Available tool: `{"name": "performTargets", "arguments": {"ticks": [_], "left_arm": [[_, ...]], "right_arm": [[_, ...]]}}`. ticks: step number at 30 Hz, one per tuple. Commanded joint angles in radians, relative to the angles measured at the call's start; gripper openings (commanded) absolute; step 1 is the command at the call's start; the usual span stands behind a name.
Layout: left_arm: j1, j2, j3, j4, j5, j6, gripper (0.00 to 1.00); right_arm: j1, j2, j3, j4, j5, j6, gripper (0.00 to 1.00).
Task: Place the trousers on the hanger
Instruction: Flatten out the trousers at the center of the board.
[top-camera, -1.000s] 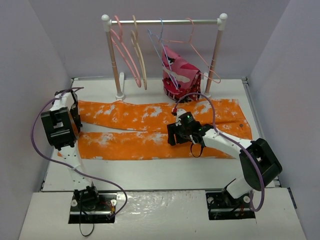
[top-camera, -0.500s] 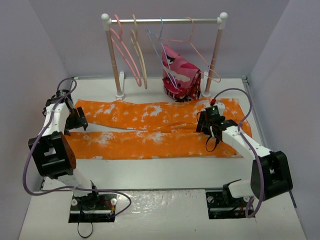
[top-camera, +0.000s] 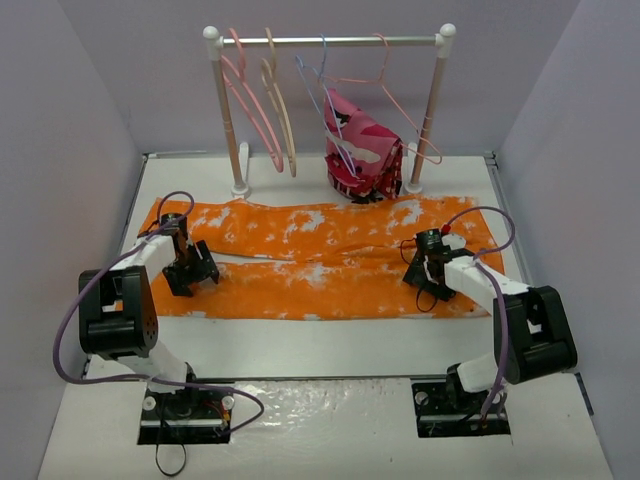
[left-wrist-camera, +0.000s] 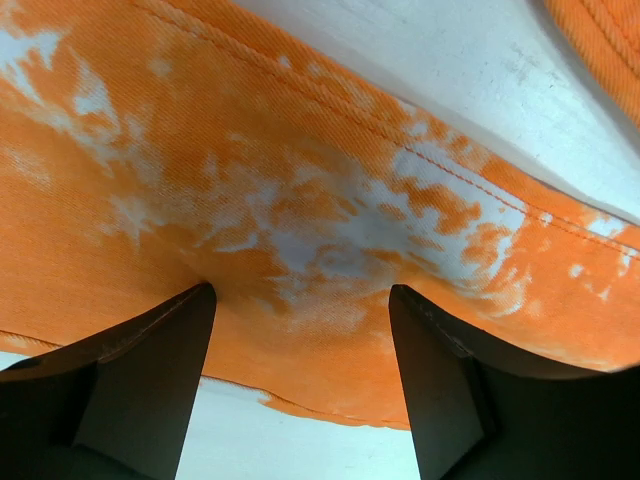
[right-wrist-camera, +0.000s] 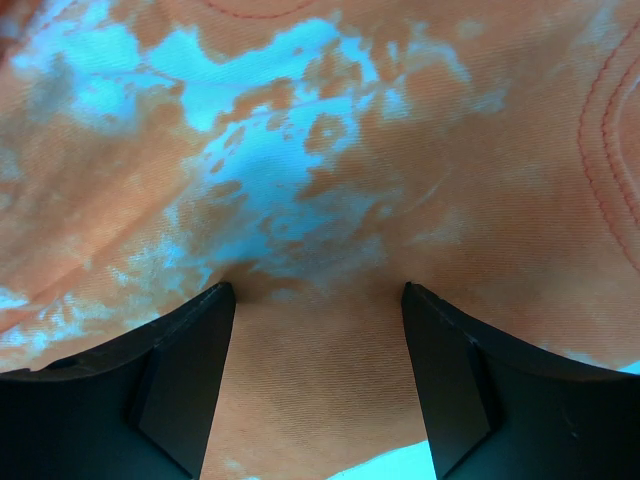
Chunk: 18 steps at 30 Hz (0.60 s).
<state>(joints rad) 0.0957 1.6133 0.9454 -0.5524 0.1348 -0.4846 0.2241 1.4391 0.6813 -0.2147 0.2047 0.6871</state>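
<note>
Now: left pincer (top-camera: 192, 272) and right pincer (top-camera: 425, 272) released, down on the trousers (top-camera: 300, 285)

Spread flat under and between the two pincers: trousers, legs side by side on the table (top-camera: 300, 340). Left pincer grasping nothing, fingers (left-wrist-camera: 150, 380) wide apart, tips touching orange cloth, cloth edge just behind the tips. Right pincer likewise grasping nothing, fingers (right-wrist-camera: 170, 370) apart, tips pressing blotchy cloth, curved seam just to its right. Well beyond the left pincer, apart from the trousers: pink hanger (top-camera: 274, 160), hooked on the rail (top-camera: 330, 42), beige hanger (top-camera: 291, 168) just beside it, camouflage garment (top-camera: 360, 150) further right.
</note>
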Motion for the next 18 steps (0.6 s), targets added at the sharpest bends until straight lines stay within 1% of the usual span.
{"name": "performTargets", "arguments": {"ticks": [1, 4, 6, 10, 13, 15, 18], "left_arm": [[0.023, -0.019, -0.038, 0.007, 0.004, -0.026, 0.67], [0.036, -0.042, -0.039, -0.018, 0.008, -0.01, 0.67], [0.041, -0.071, -0.035, -0.03, 0.003, 0.008, 0.67], [0.025, -0.138, -0.011, -0.059, -0.004, 0.036, 0.67], [-0.03, -0.194, 0.008, -0.059, -0.007, 0.031, 0.67], [-0.092, -0.217, 0.007, -0.037, -0.012, 0.002, 0.67], [-0.15, -0.196, -0.023, 0.024, 0.005, -0.072, 0.67]], "right_arm": [[0.008, -0.098, -0.038, -0.247, -0.021, 0.121, 0.65], [0.009, -0.174, -0.037, -0.318, -0.022, 0.146, 0.65], [0.008, -0.196, -0.028, -0.336, -0.016, 0.143, 0.65], [0.008, -0.212, 0.031, -0.323, -0.009, 0.108, 0.62], [0.003, -0.193, 0.103, -0.272, 0.03, 0.065, 0.59], [-0.015, -0.168, 0.129, -0.219, 0.039, 0.029, 0.58], [-0.033, -0.111, 0.151, -0.14, 0.031, 0.005, 0.57]]}}
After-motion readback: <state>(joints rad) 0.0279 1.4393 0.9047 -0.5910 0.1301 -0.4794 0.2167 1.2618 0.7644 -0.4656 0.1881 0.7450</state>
